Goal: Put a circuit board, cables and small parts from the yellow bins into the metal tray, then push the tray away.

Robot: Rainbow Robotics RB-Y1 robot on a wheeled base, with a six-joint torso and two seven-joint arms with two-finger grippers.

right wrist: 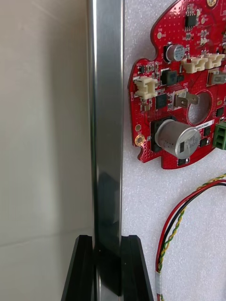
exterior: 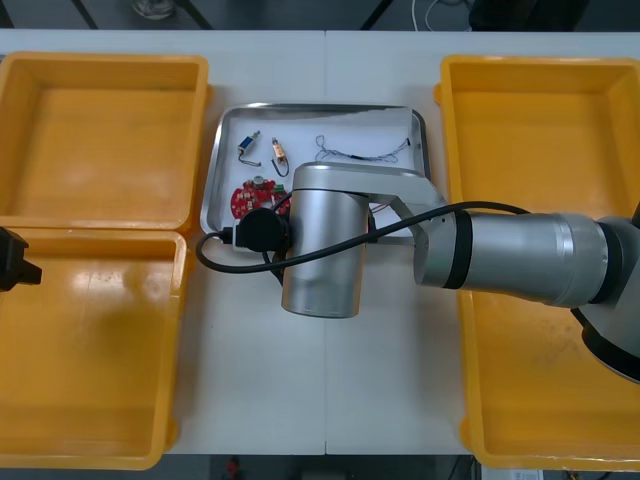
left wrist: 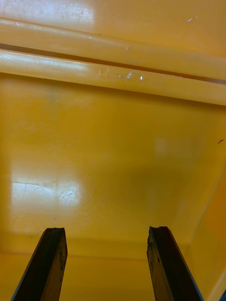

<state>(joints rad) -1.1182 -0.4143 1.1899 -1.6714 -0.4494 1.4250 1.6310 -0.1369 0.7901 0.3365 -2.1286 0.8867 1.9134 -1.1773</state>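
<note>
Metal tray [right wrist: 106,117] sits clamped by its rim in my right claw [right wrist: 107,242], circuit board [right wrist: 176,89] just beyond inside, so I should push straight and level; my left claw [left wrist: 106,231] gapes over a yellow bin [left wrist: 113,141].

The tray [exterior: 320,107] lies far-centre on the table [exterior: 300,400], between bins [exterior: 100,140] at left and right. In it the circuit board [exterior: 247,198] lies near-left, small metal parts [exterior: 249,146] behind it, and a cable [exterior: 365,152] far-right. The right gripper [right wrist: 107,240] clasps the tray's near rim beside the board; the left gripper [exterior: 15,260] hangs over the near left bin.
</note>
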